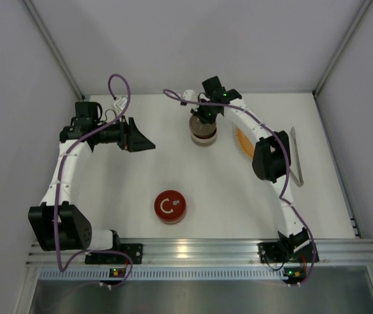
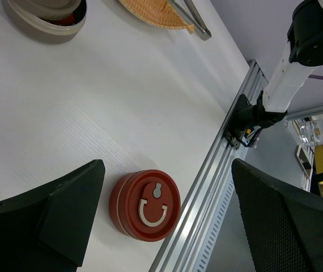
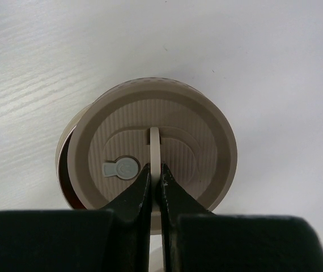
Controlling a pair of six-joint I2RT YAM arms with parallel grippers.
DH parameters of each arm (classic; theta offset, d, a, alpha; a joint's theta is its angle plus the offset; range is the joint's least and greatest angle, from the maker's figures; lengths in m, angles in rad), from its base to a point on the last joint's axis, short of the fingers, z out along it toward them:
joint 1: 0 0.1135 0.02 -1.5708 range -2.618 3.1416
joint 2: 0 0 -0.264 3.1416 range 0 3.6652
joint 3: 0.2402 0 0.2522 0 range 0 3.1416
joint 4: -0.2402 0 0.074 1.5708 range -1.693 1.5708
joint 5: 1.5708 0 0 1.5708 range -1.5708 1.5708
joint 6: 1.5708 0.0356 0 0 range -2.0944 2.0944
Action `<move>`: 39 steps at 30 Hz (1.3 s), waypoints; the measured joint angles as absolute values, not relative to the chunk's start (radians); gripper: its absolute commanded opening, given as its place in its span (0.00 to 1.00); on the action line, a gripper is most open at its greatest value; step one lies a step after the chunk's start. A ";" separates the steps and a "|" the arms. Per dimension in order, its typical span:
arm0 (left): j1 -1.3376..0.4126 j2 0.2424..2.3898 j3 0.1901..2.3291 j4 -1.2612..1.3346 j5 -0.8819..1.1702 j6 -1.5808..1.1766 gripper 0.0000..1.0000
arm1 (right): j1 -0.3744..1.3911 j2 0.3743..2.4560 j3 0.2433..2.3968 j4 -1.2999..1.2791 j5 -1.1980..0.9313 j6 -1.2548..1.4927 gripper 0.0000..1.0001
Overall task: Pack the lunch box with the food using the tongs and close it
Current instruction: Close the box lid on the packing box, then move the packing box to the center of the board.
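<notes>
The right jaws pinch shut on the thin handle (image 3: 154, 141) of the beige lid (image 3: 198, 141). The lid sits crooked on the beige tin (image 3: 64, 161), far and middle on the worktop (image 1: 239, 196). Red food (image 2: 65, 20) peeks inside. The left jaws gape wide, holding nothing. The tongs (image 1: 296, 157) lie right, beside the orange dish (image 1: 244, 140). Packing seems done; closing is not.

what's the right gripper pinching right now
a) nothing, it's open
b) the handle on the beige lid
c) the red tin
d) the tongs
b: in the right wrist view the right gripper is shut on the thin upright handle of the beige lid, which sits off-centre over its tin.
</notes>
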State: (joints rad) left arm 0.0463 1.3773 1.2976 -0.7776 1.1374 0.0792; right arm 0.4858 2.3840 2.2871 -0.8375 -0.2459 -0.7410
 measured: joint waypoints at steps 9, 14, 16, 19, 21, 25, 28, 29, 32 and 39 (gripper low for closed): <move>0.046 1.377 1.298 -0.778 1.137 0.084 0.98 | 0.486 2.329 2.184 -0.808 -0.282 -0.778 0.00; 0.046 1.373 1.298 -0.779 1.138 0.083 0.98 | 0.487 2.211 2.000 -0.799 -0.298 -0.790 0.00; 0.046 1.366 1.298 -0.779 1.139 0.081 0.98 | 0.487 2.185 1.955 -0.797 -0.298 -0.793 0.00; 0.046 1.349 1.298 -0.779 1.141 0.079 0.98 | 0.487 2.171 1.904 -0.805 -0.292 -0.796 0.00; 0.046 1.337 1.298 -0.779 1.140 0.078 0.98 | 0.487 2.170 1.898 -0.808 -0.290 -0.797 0.00; 0.046 1.314 1.298 -0.788 1.140 0.081 0.98 | 0.489 2.146 1.858 -0.792 -0.285 -0.809 0.00; 0.046 1.304 1.298 -0.796 1.140 0.081 0.98 | 0.493 2.086 1.771 -0.783 -0.278 -0.811 0.00; 0.046 1.302 1.298 -0.798 1.140 0.081 0.98 | 0.495 2.065 1.743 -0.784 -0.277 -0.810 0.00; 0.046 1.298 1.298 -0.811 1.140 0.085 0.98 | 0.500 2.007 1.660 -0.782 -0.275 -0.811 0.00; 0.046 1.256 1.297 -0.826 1.095 0.086 0.98 | 0.514 1.871 1.477 -0.773 -0.269 -0.734 0.00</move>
State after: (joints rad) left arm 0.0463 1.2556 1.2972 -0.8257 1.0946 0.0860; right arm 0.5140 1.8713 1.4773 -0.7727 -0.2691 -0.7341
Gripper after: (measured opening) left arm 0.983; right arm 0.027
